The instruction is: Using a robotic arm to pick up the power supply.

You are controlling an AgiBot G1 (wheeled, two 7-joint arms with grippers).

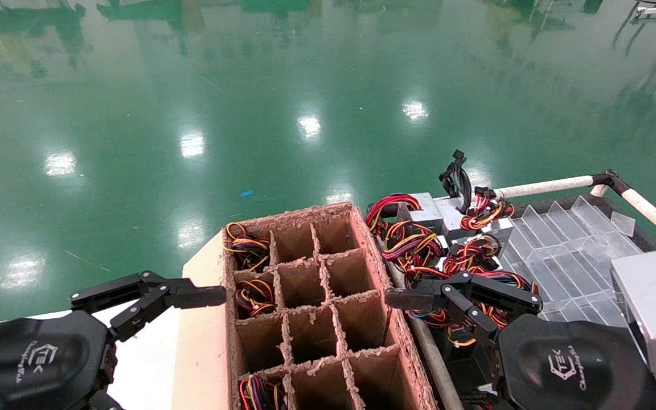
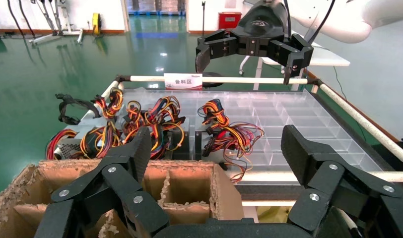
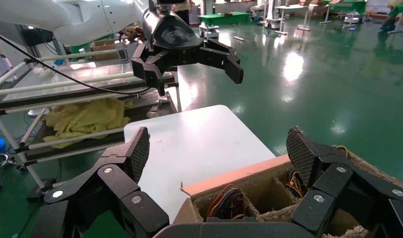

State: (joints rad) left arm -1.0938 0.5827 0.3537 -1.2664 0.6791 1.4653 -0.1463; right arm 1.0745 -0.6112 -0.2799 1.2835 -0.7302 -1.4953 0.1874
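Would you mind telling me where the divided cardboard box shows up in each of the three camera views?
Head view: the cardboard box sits bottom centre, between the two grippers.
Left wrist view: its divided top fills the lower left, in front of the wire bundles.
Right wrist view: one corner shows at the lower right.
Shared landmark: the rough cardboard dividers between its cells.

A divided cardboard box (image 1: pixel 316 307) sits before me, wire bundles (image 1: pixel 246 249) in its left cells. Right of it lie the power supplies (image 1: pixel 426 212), then a clear compartment tray (image 1: pixel 567 250) farther right.
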